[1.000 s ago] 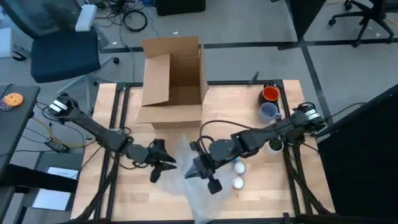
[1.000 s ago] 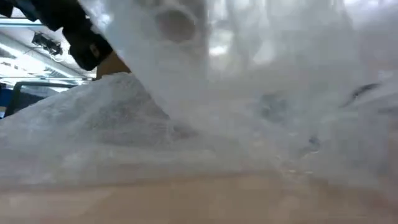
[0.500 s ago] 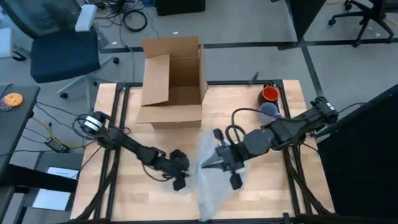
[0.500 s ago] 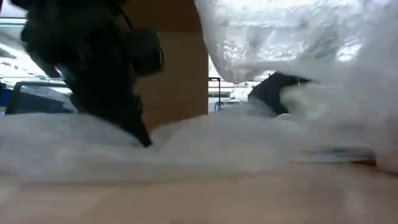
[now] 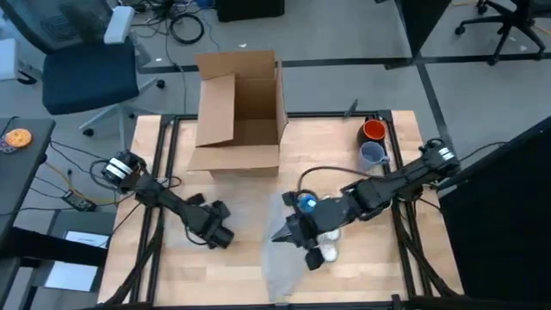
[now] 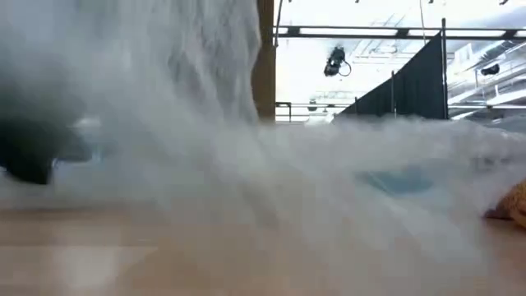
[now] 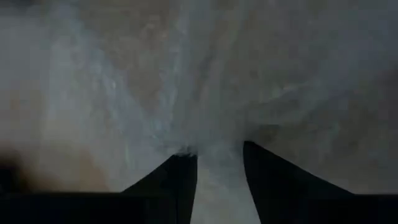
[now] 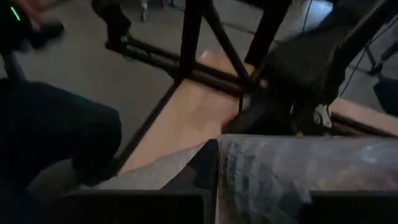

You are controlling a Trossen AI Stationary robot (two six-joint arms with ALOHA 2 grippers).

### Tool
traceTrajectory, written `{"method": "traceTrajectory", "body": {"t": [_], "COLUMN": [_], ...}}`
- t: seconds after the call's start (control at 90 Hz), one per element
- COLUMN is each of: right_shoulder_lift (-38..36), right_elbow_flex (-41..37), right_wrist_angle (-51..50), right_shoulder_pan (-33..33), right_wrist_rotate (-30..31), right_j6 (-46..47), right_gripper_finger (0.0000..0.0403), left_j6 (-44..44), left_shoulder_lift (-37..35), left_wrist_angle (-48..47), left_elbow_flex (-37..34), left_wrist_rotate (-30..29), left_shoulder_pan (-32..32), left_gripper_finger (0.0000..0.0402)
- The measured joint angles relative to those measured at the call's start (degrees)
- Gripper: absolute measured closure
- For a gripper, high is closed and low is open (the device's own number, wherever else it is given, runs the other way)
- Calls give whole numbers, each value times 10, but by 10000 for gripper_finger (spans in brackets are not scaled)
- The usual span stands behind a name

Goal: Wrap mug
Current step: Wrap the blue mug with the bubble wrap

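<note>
High view, bench [image 5: 344, 146] stock:

- Bubble wrap [image 5: 288, 258]: clear sheet, mid-bench, running to the near edge. One part is lifted; in the low view the wrap [image 6: 205, 123] fills the left and lower part of the picture.
- Small blue item: just beside the right gripper. No mug is being wrapped yet.
- Right gripper [image 5: 284, 235]: over the wrap's middle. In the right wrist view its fingers [image 8: 202, 168] are closed on a fold of wrap [image 8: 280, 168], probably to spread the sheet.
- Left gripper [image 5: 219, 234]: left of the wrap, low over the bench. In the left wrist view its fingers [image 7: 180, 180] stand apart with wrap [image 7: 211, 81] between and beyond them; whether they pinch it, cannot tell.
- White items [image 5: 325, 250]: two, near the right gripper; kind unclear.
- Orange mug [image 5: 374, 130] and grey mug [image 5: 373, 154]: far right, well apart from the wrap, waiting.
- Box [image 5: 239, 108]: open, far left of centre, presumably for wrapped goods.
</note>
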Motion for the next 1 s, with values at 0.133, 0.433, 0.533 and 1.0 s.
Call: {"method": "traceTrajectory", "body": {"t": [0.133,0.433,0.533,1.0], "right_shoulder_lift": [65,205,241,205], "right_elbow_flex": [0,0,0,4], "right_wrist_angle": [74,244,274,230], "right_shoulder_pan": [-22,-76,-98,-131], "right_wrist_rotate": [0,28,7,-82], "right_j6": [0,11,49,112], "right_gripper_finger": [403,402,394,231], "left_j6": [-5,-76,-69,160], "left_shoulder_lift": [-45,-106,-105,-101], "left_wrist_angle": [-45,-124,-87,75], "left_elbow_flex": [61,221,252,258], "left_wrist_rotate": [-35,-167,-236,-422], "left_shoulder_pan": [-52,-197,-239,-253], "left_gripper_finger": [286,286,286,286]}}
